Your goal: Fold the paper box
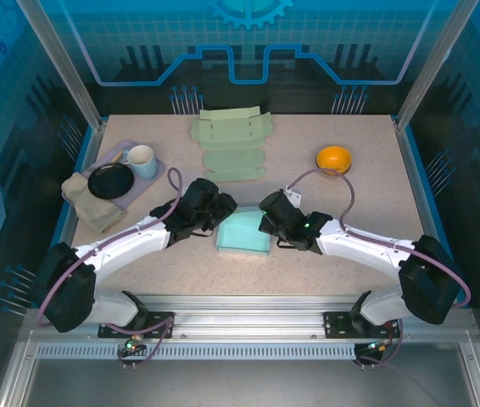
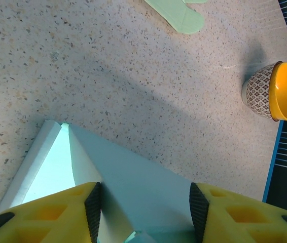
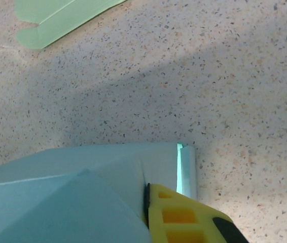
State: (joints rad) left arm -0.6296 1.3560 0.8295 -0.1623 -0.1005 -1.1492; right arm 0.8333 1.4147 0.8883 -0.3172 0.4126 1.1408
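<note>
Left tool [image 2: 146,215], blocky yellow, smooth teal paper box [image 2: 133,187], speckled table [image 2: 108,76]

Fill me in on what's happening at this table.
Both arms are working on a pale blue paper box near the middle of the table. The left gripper sits at its left side, open over a panel. The right gripper is at its right wall. The box looks partly formed. Flat green sheets lie behind, untouched.

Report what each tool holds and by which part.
Left tool is open, its pads astride a panel of the box, clamping nothing. Right tool shows one finger against the box's right edge; a grip cannot be told.
</note>
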